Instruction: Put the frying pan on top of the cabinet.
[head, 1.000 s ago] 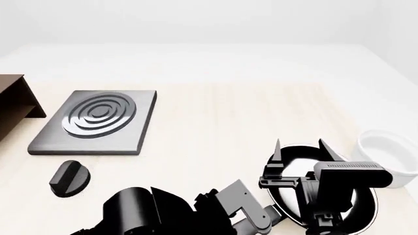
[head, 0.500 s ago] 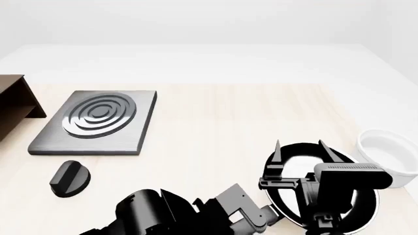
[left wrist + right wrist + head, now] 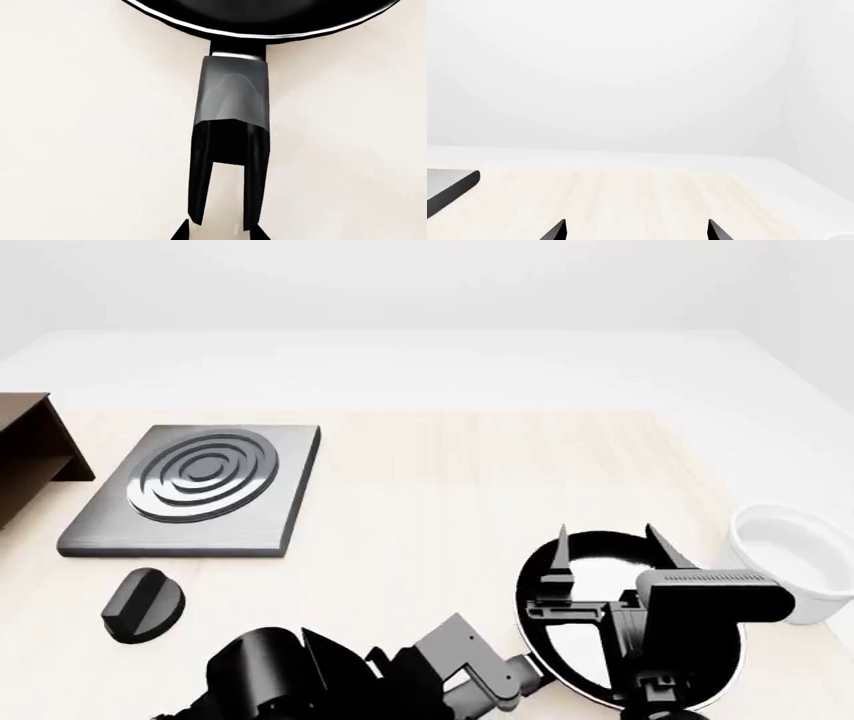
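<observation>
The frying pan (image 3: 597, 568) is a round black pan with a shiny inside at the table's front right. In the left wrist view I see its rim (image 3: 260, 20) and its dark grey handle (image 3: 233, 95) with the loop end. My left gripper (image 3: 218, 233) has its fingertips against both outer sides of the loop end and holds it. My right gripper (image 3: 609, 540) hovers over the pan, open and empty; its fingertips (image 3: 557, 231) point across the table. The dark brown cabinet (image 3: 27, 450) stands at the far left edge, partly cut off.
A grey square hotplate (image 3: 200, 485) with rings lies right of the cabinet; its corner shows in the right wrist view (image 3: 447, 187). A black knob (image 3: 140, 605) lies in front of it. A white bowl (image 3: 794, 555) sits right of the pan.
My left arm drew slightly left. The pan slid left with it, away from the bowl. The right gripper shifted slightly left.
</observation>
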### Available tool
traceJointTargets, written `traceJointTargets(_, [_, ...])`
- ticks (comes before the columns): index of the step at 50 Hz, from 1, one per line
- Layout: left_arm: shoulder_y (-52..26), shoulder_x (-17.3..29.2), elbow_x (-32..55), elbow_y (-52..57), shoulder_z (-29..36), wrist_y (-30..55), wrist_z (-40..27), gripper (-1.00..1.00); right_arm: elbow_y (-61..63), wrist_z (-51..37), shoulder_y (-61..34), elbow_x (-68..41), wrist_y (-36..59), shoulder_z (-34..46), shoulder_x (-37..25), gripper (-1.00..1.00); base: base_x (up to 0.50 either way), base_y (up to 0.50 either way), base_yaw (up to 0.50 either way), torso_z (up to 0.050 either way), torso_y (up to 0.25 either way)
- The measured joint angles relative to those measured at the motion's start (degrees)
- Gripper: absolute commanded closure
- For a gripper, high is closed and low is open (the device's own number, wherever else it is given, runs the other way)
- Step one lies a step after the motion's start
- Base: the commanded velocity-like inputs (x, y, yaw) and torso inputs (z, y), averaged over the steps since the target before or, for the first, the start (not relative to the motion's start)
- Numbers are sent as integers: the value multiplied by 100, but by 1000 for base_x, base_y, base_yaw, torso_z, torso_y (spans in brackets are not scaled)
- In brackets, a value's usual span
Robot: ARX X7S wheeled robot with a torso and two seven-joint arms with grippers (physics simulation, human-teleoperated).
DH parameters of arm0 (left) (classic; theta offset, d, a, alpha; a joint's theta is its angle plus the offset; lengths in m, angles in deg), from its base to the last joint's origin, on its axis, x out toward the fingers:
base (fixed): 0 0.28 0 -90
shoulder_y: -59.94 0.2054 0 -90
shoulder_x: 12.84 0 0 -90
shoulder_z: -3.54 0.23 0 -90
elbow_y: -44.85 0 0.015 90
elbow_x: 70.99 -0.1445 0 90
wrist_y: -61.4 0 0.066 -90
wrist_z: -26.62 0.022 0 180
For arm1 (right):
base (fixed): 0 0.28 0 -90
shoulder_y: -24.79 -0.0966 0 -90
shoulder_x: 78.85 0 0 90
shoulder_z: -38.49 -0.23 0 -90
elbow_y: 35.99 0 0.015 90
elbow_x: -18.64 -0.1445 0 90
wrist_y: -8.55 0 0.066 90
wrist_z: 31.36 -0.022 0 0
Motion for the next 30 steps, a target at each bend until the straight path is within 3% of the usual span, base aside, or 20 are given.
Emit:
traceJointTargets(13, [146,873,321,432,-799,161,-515,100,5,-34,-12,-18,-5,12,-25,-100,0,0,0,0,0])
traceJointTargets(30, [-1068,1348,-245,-1123,-1778,-417,-705,100,37,-74,0,-47,-16,25,-62,-100,0,0,0,0,2])
